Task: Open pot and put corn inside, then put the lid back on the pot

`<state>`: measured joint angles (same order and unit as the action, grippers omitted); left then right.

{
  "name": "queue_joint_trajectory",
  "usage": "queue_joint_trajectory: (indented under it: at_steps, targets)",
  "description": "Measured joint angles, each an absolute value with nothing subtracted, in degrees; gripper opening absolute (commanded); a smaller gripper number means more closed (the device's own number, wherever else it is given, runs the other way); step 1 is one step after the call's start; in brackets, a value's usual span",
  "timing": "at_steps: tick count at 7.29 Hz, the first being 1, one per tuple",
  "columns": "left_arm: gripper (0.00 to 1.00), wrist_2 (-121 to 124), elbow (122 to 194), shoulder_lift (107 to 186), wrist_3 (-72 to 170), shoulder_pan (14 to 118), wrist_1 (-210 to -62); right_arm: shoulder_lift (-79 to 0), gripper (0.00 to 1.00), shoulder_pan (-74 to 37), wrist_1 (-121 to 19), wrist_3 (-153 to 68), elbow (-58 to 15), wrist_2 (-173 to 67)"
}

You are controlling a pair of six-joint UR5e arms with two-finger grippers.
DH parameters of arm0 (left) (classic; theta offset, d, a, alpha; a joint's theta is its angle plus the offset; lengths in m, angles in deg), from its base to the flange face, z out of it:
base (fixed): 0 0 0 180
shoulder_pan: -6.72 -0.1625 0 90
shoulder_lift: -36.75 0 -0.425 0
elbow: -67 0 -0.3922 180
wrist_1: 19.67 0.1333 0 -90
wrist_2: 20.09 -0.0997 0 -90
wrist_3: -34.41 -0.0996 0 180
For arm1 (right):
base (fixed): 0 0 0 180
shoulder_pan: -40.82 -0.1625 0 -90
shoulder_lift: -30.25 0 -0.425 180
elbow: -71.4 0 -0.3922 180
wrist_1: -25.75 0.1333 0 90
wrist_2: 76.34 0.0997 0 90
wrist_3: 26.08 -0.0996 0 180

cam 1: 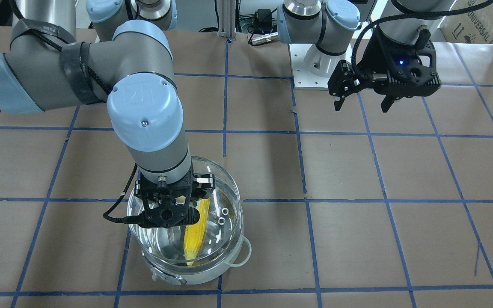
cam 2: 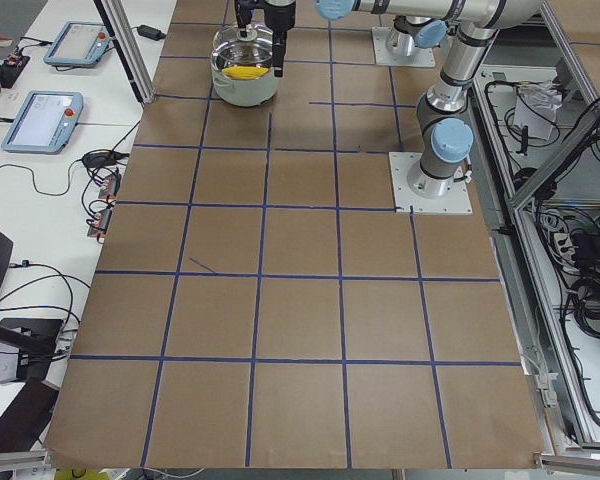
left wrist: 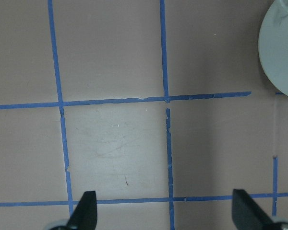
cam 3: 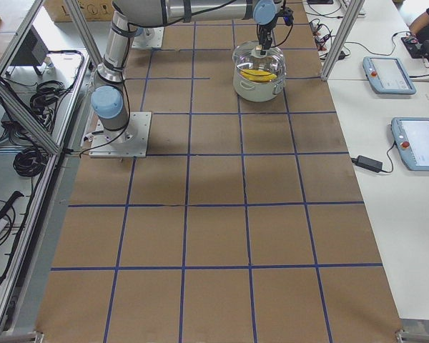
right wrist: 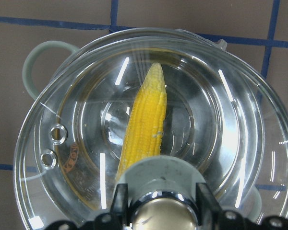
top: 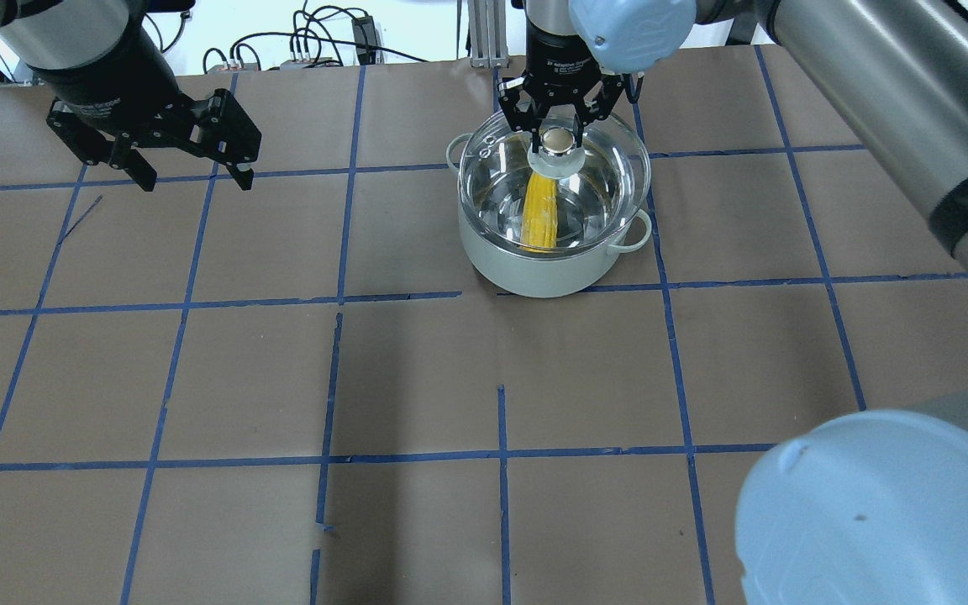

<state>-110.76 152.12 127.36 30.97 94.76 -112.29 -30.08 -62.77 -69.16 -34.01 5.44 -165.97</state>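
Note:
The steel pot (top: 544,270) with a white base stands on the table at the far side. The yellow corn (top: 539,210) lies inside it, seen through the glass. The clear domed lid (top: 610,168) sits over the pot's mouth, slightly offset from the rim. My right gripper (top: 557,139) is shut on the lid's knob from above. In the right wrist view the fingers (right wrist: 119,201) flank the knob, with the corn (right wrist: 146,124) below the lid (right wrist: 240,120). My left gripper (top: 190,181) is open and empty above the table, well to the pot's left.
The table is brown paper with a blue tape grid. The pot's edge (left wrist: 278,52) shows at the top right of the left wrist view. Cables and a metal post lie past the table's far edge (top: 467,34). Tablets lie on side benches (cam 2: 45,120).

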Motion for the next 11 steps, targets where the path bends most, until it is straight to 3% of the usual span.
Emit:
queue_joint_trajectory:
  at_steps: [11]
  targets:
    - [1.00, -110.2, 151.4, 128.7, 31.8, 95.1, -112.5, -26.9, 0.37, -63.0, -72.9, -33.5, 5.4, -165.1]
